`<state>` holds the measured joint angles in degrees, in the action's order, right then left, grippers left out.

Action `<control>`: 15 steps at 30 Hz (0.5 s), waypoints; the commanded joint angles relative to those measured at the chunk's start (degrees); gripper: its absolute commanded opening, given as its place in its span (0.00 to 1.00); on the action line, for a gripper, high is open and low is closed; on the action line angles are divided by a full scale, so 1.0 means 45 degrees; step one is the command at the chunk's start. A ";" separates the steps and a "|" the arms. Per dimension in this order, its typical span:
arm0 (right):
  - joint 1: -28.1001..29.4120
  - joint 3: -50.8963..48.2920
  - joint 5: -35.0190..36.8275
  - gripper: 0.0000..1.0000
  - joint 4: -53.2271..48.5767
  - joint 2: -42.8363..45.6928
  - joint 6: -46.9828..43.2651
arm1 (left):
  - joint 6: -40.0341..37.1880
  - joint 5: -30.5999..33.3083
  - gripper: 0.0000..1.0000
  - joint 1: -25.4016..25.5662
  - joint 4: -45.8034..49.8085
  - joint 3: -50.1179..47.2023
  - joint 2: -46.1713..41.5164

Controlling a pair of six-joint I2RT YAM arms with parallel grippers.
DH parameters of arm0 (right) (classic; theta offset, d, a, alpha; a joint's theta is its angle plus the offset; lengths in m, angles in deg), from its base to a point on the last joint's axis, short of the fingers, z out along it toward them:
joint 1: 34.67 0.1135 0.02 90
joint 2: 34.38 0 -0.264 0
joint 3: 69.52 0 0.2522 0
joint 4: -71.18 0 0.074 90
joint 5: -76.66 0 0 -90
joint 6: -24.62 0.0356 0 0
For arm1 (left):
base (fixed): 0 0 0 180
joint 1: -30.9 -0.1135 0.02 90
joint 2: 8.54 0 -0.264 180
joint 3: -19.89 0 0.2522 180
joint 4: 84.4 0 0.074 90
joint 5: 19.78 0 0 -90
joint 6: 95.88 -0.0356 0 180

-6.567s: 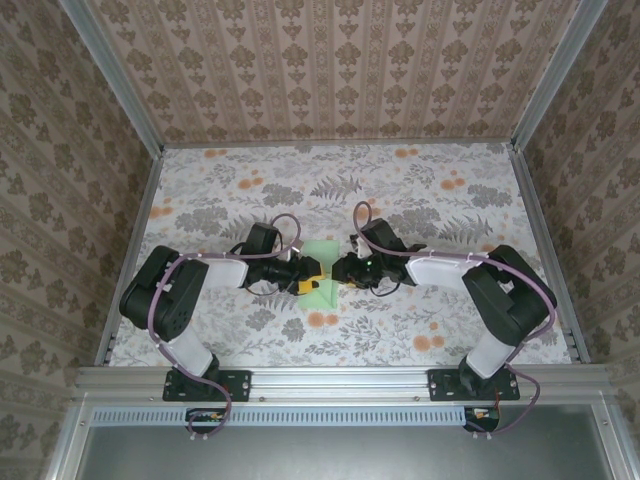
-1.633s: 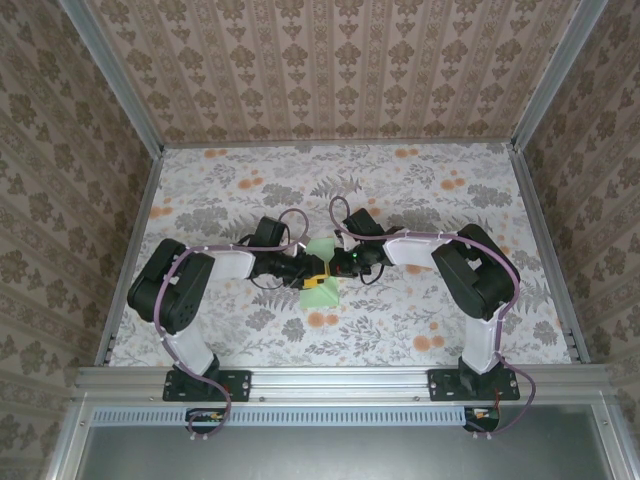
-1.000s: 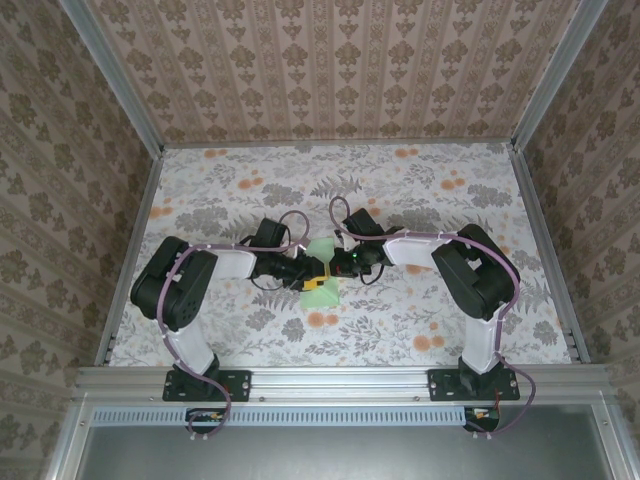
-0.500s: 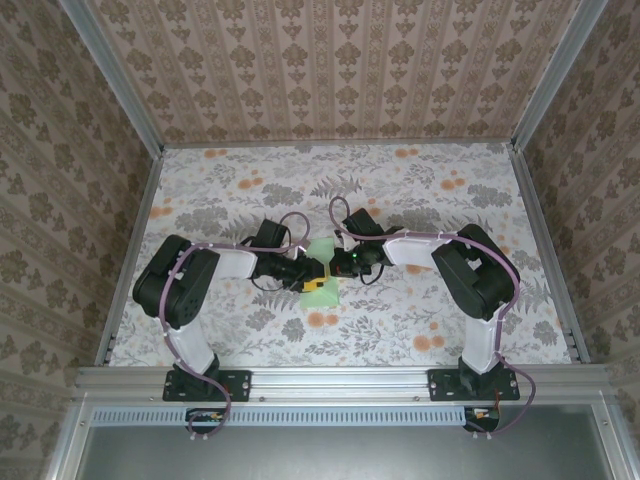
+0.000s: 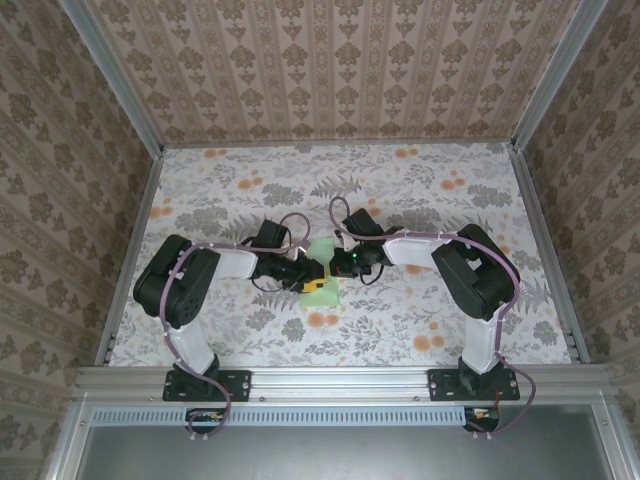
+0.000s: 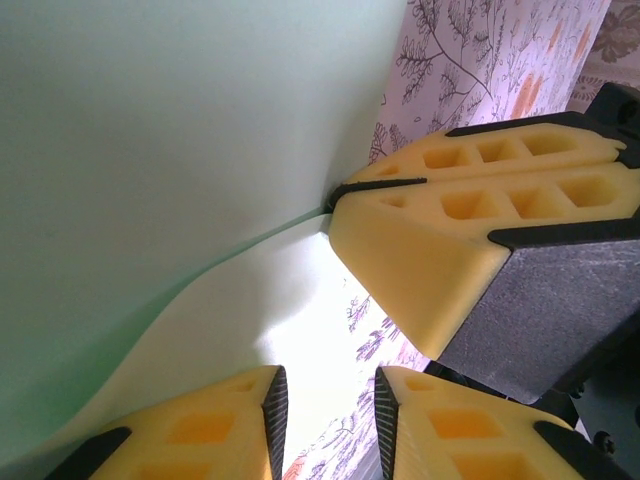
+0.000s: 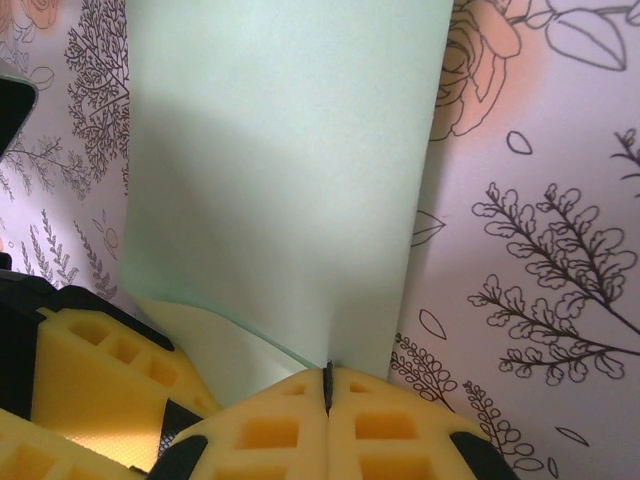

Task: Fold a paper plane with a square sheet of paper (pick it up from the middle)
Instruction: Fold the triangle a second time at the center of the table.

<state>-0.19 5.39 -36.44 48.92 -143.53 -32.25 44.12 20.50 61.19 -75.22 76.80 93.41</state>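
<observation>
Mint-green square sheet of paper [image 7: 280, 180], edge pinched by right gripper [image 7: 328, 385], left gripper [image 6: 328, 400] spread alongside.

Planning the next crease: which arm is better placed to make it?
Left, probably. The right fingers are shut on the sheet of paper, anchoring its edge; the left fingers stand apart beside its curled flap, free to press.

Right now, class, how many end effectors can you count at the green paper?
2. The left end effector hovers at the left of the green paper, jaws slightly apart. The right end effector is at its right, shut on the paper's edge. None looks hidden.
</observation>
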 commanded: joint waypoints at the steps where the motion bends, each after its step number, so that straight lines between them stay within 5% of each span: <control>1: -0.0045 0.0103 0.0331 0.01 -0.0679 -0.0043 -0.0134 | -0.0389 0.0285 0.32 -0.0106 0.0846 -0.0012 0.0240; 15: -0.0044 0.0184 0.0165 0.07 -0.0828 0.0158 -0.0061 | -0.0251 0.1118 0.25 -0.0084 0.2160 0.0132 0.0391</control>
<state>-0.17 5.45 -36.50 48.44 -143.53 -32.23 43.35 21.88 61.21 -71.90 77.55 93.43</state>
